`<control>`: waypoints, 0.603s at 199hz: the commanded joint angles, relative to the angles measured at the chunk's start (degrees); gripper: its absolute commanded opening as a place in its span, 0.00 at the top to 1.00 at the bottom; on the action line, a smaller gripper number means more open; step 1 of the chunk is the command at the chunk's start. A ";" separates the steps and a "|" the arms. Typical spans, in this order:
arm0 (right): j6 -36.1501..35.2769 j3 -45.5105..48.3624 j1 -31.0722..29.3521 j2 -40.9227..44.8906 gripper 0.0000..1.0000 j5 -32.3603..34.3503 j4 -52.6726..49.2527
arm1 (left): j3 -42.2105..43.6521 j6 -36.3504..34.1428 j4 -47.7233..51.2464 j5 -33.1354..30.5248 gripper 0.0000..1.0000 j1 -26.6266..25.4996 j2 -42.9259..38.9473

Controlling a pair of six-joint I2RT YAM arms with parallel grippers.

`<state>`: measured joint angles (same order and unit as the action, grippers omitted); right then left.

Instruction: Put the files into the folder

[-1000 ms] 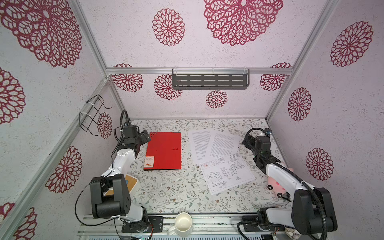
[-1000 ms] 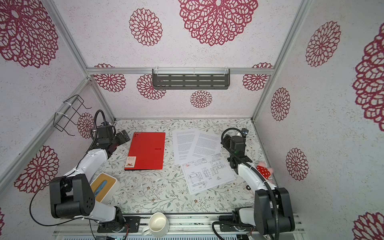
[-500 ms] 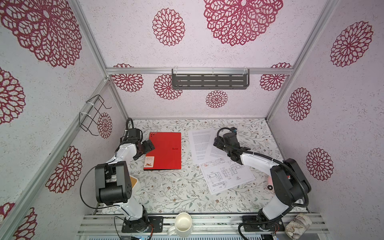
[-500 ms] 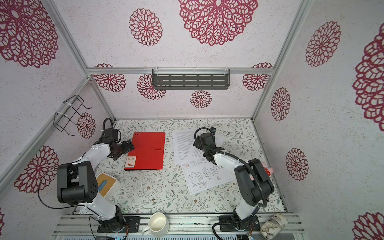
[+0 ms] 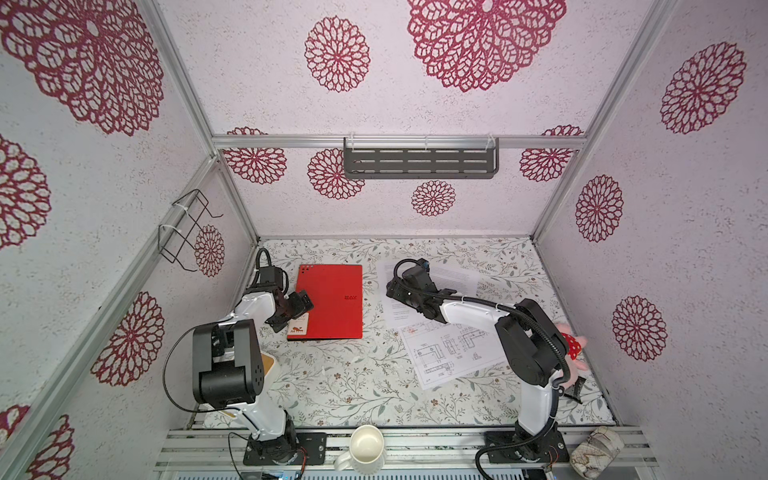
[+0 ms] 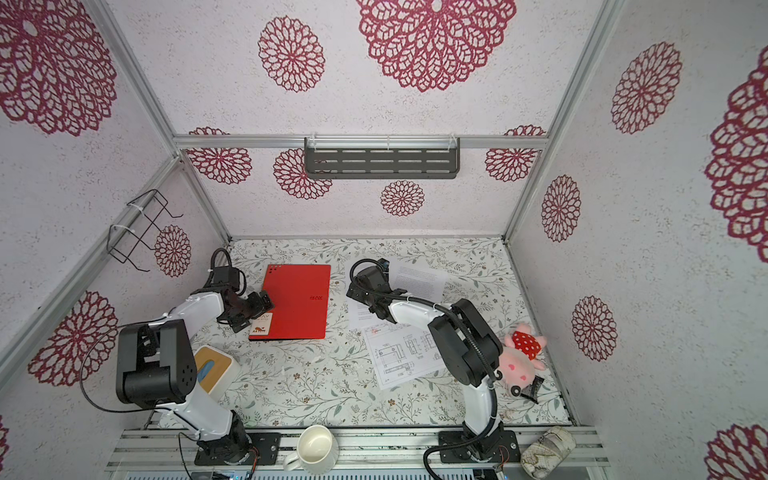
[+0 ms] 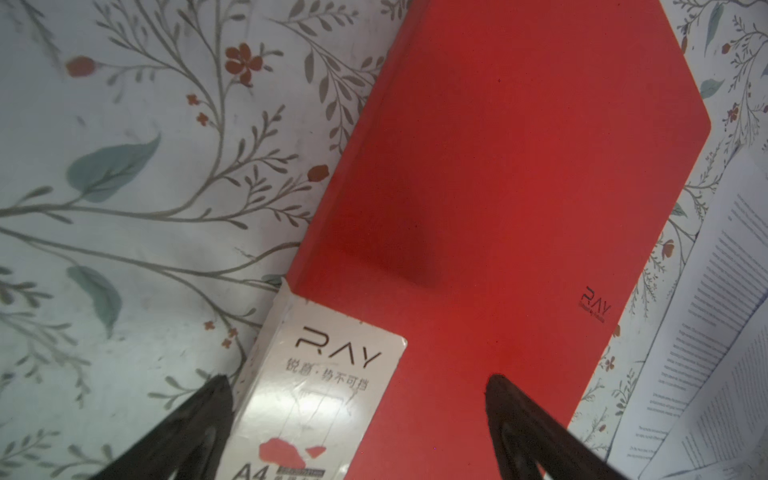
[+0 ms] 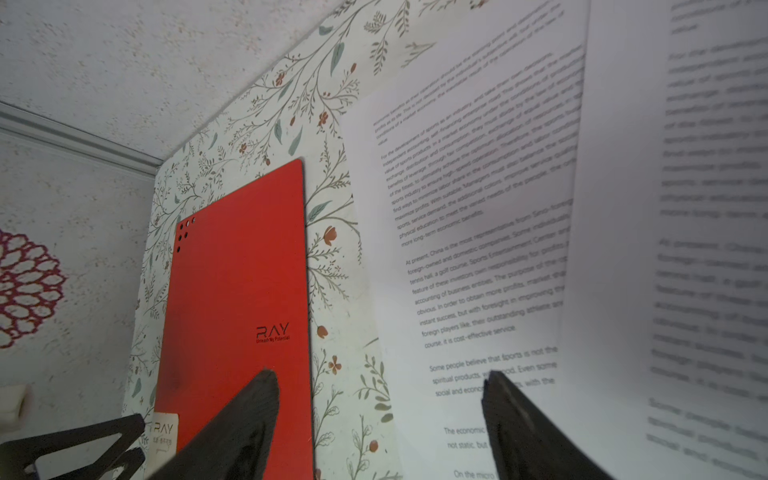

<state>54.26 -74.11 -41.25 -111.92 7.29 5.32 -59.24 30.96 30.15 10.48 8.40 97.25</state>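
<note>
- Three white printed paper sheets (image 5: 453,357) lie fanned and overlapping on the floral-patterned desk (image 5: 353,382), just right of the flat red rectangular folder (image 5: 328,301). The folder lies closed, so nothing is filed yet. I judge your step is to open the cover.
- Your left fingers (image 5: 302,302) stand wide and empty. They straddle the folder's edge at its white label (image 7: 328,374), one over the desk and one over the red cover.
- Your right fingers (image 5: 392,291) are apart and hold nothing. They hover at the edge of the nearest text sheet (image 8: 457,249), on the side facing the folder.
- The label wraps the left edge, so that is likely the spine. The free edge probably faces the sheets.
- Press down near the spine with the left fingers. Slide one right finger low and flat under the free edge.
- Stay clear of the sheet's edge, or you may drag the paper along.
- The cover looks thin and slick, so lift it slowly and swing it over toward the spine.
</note>
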 commanded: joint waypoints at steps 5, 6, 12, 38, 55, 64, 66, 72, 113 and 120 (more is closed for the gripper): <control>2.27 -3.41 -1.06 -1.16 0.21 -2.57 -1.89 | -0.20 -1.60 -1.40 4.06 0.00 0.36 1.49; 2.26 -3.46 -1.13 -1.26 0.21 -2.65 -2.02 | -0.23 -1.60 -1.45 4.08 0.00 0.37 1.51; 2.30 -4.19 -1.26 -1.80 0.21 -3.08 -2.80 | -0.26 -1.84 -1.56 4.07 0.00 0.37 1.69; 2.23 -6.03 -1.78 -3.35 0.23 -4.24 -4.58 | -1.14 -2.83 -1.44 5.12 0.03 0.44 3.80; 2.18 -7.06 -1.90 -4.29 0.23 -5.35 -5.53 | -2.19 -3.61 -1.06 6.26 0.06 0.34 5.29; 1.96 -7.55 -1.90 -4.89 0.23 -6.19 -5.93 | -2.54 -3.87 -1.09 7.12 0.07 0.33 5.73; 1.87 -7.66 -1.94 -5.11 0.23 -6.38 -6.00 | -2.61 -3.86 -1.20 7.35 0.08 0.33 5.77; 1.75 -8.09 -1.99 -5.68 0.23 -7.18 -6.11 | -2.63 -3.98 -1.39 8.05 0.08 0.31 5.76; -0.18 -13.46 -2.07 -10.69 0.29 -11.21 -9.79 | -1.11 -3.12 -3.07 10.67 0.12 0.04 5.22; -0.86 -14.37 -2.08 -11.48 0.30 -11.31 -10.62 | -0.80 -2.96 -3.32 10.88 0.12 0.01 5.11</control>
<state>55.18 -84.82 -43.13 -121.51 -1.48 -1.19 -60.88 28.16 28.95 18.37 8.45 102.30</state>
